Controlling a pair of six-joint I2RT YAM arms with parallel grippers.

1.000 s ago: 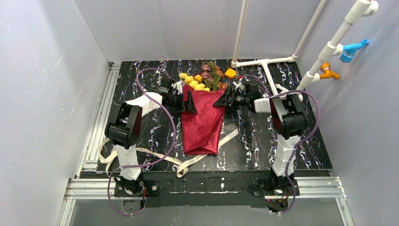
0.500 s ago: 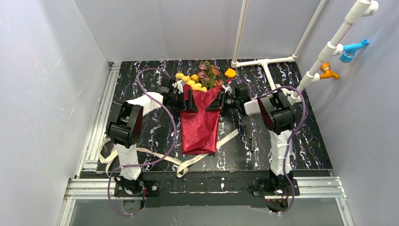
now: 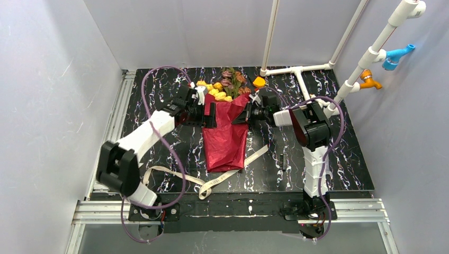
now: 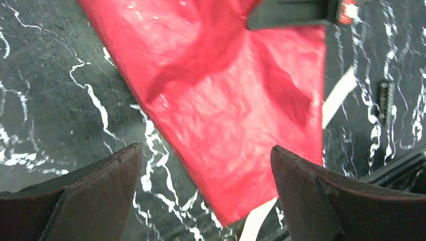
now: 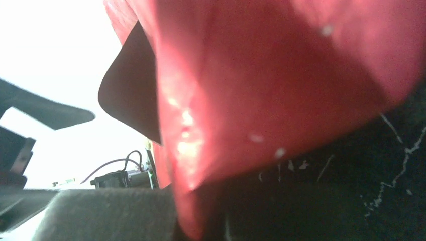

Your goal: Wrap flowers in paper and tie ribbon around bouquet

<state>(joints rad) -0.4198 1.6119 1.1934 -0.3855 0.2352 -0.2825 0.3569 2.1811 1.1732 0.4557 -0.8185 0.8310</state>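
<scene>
Beside the flowers (image 3: 222,88), the right end effector (image 3: 242,114) pinches the paper (image 3: 226,142); the left end effector (image 3: 210,115) stands wide.

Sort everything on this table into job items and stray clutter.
For the job:
red paper
flowers
ribbon

Just lying about:
orange cap
small black ridged piece
white pipe frame

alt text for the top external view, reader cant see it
Overhead view of a black marbled table where a red paper cone holds yellow and pink-brown flowers at its far end. The right gripper is shut on the paper's upper right edge; the open left gripper sits at its left edge. A cream ribbon trails nearer the arms.
</scene>
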